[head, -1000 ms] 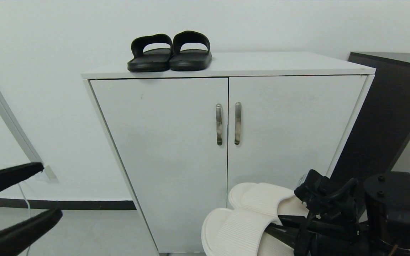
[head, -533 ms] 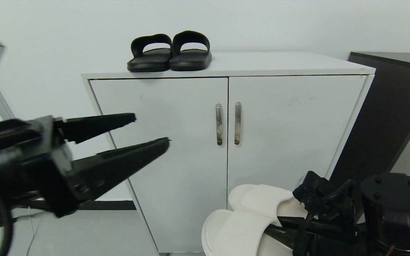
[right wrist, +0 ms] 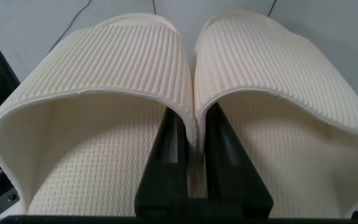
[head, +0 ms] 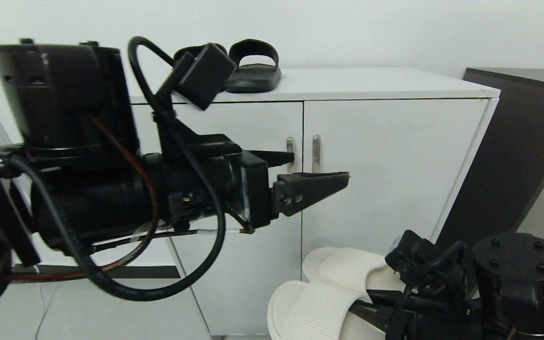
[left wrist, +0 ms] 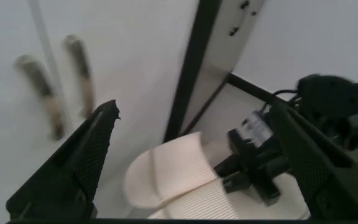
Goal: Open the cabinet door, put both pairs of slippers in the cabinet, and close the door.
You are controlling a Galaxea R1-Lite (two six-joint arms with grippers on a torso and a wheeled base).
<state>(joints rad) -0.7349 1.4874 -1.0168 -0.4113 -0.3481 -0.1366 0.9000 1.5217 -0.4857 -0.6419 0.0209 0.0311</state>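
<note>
So the cabinet (head: 395, 141) had both doors (head: 234, 264) shut at that point, with the two metal handles (head: 316, 153) upright side by side at the middle seam. The black slippers (head: 253, 71) sat on the cabinet top toward its left front edge, heels facing out. The left one was mostly hidden behind the arm's camera. The left gripper (head: 320, 165) hung right in front of the handles at about their height, with its fingers (head: 310, 186) spread wide and nothing between them. Couldn't tell if the upper finger actually touched the left handle. From the left wrist view the handles (left wrist: 79, 74) looked blurry, off past one fingertip. The white slippers (head: 328, 293) were low down in front of the right door, off the floor, carried by the right gripper (right wrist: 194, 168). It was pinching the two inner side walls together, one finger (right wrist: 166, 162) inside each slipper, so the pair sat pressed side by side. A dark unit (head: 513, 141) stood just beside the cabinet's right side.
</note>
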